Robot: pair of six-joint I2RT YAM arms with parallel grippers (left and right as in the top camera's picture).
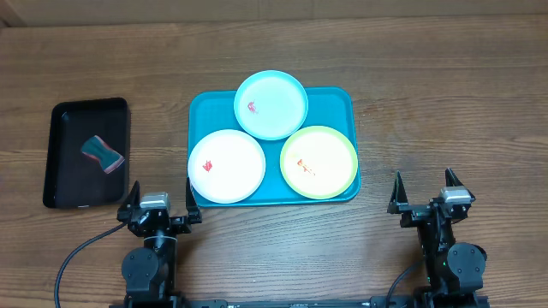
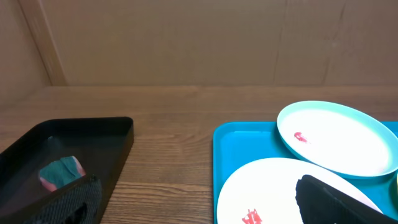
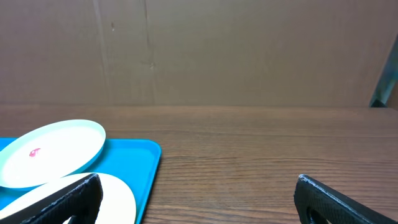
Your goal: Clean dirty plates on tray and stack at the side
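Note:
The turquoise tray lies at the table's middle with three plates on it. The light blue plate is at the back and rests partly on the other two. The white plate is front left. The yellow-green plate is front right. Each bears a small red or orange smear. My left gripper is open and empty at the front, just left of the tray. My right gripper is open and empty at the front right, apart from the tray. The left wrist view shows the white plate and blue plate.
A black tray at the left holds a teal and pink sponge; both also show in the left wrist view, the tray and the sponge. Bare wooden table lies right of the turquoise tray.

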